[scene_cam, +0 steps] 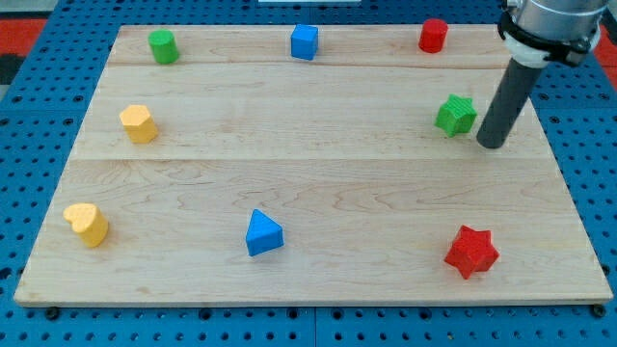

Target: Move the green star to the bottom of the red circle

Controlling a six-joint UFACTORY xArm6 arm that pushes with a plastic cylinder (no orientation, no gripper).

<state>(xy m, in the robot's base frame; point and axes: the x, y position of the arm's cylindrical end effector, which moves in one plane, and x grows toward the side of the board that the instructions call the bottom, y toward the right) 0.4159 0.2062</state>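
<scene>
One camera looks down at a slant from the wooden board's (318, 173) near edge, taking in the whole board

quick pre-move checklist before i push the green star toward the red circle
1. Green star in view, flat on the board: ok.
2. Red circle in view near the view's top edge: ok.
3. My tip beside the star, on its right and slightly lower: ok. Touching or just apart: cannot tell.
4. Star already directly below the circle: not ok, it sits a little right of it.
5. Board between star and circle free of other blocks: ok.
6. Red star well away, toward the view's bottom: ok.
</scene>
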